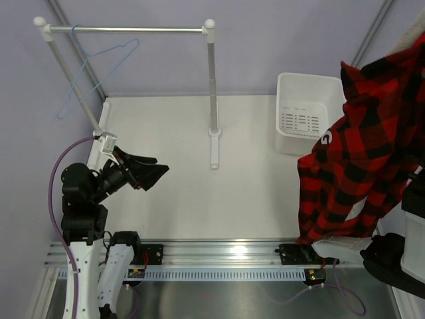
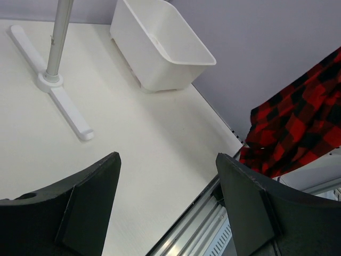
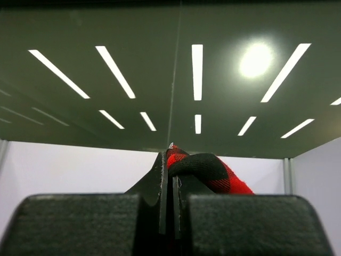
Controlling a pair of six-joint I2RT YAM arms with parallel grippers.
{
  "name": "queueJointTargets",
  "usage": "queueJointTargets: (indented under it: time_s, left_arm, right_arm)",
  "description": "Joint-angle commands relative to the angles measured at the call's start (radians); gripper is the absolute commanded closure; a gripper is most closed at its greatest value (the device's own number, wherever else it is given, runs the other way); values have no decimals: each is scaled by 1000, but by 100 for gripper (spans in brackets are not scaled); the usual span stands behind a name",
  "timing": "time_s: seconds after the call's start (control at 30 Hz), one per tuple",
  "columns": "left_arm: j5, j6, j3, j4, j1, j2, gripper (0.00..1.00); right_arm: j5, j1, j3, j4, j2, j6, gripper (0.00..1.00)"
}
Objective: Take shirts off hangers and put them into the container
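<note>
- The hanger, thin light-blue wire, hangs bare by its hook at the left end of the clothes rack rail. Its triangle slants down and to the left.
- The left gripper hovers above the table at the near left, pointing right. Its jaws stand well apart with nothing between them.
- The container sits at the far right of the table, plain wall facing the arms.
- The shirt hangs in the air just right of the container and is not in it. Its long axis runs from upper right to lower left, the low end near the right arm's base.
- A small white patch at the shirt's left edge is too small to read.
- The right gripper points upward, pinched tight on a fold of the shirt.
</note>
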Motion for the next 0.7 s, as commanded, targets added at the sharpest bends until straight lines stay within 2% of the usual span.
queueJointTargets:
  time_s: [0.0,0.07,0.17,0.27,0.3,0.33,0.37,0.4,0.43,0.47,0.57,0.67]
  left_arm:
    - [35,18,-6,41,-3,34,23]
    - [41,30,-4,44,-5,48,23]
    - [51,43,-9,49,-5,68,23]
    - [57,56,-20,44,-5,74,24]
    - [63,58,-26,46,-5,72,25]
    - [71,58,-33,55,-8,72,25]
    - [72,61,-43,60,-6,72,25]
    - [62,64,-47,61,-6,74,25]
    - [63,55,-55,78,-6,77,26]
    - [61,52,-61,102,-8,80,26]
    - [52,47,-76,123,-11,100,27]
    - [51,75,-79,112,-12,115,27]
  right_arm:
    - [65,-35,73,112,158,-192,100]
    - [27,-90,117,116,245,-185,100]
    - [-33,-248,228,152,352,-116,100]
    - [-99,-441,391,164,487,59,100]
    - [-110,-495,455,156,529,178,100]
    - [-115,-603,515,136,631,244,100]
    - [-110,-647,643,129,687,301,100]
    - [-119,-684,710,116,740,397,100]
    - [-109,-730,753,142,829,418,100]
    - [-96,-741,766,168,850,427,100]
    - [-110,-813,665,280,825,584,100]
    - [-157,-819,717,284,870,664,100]
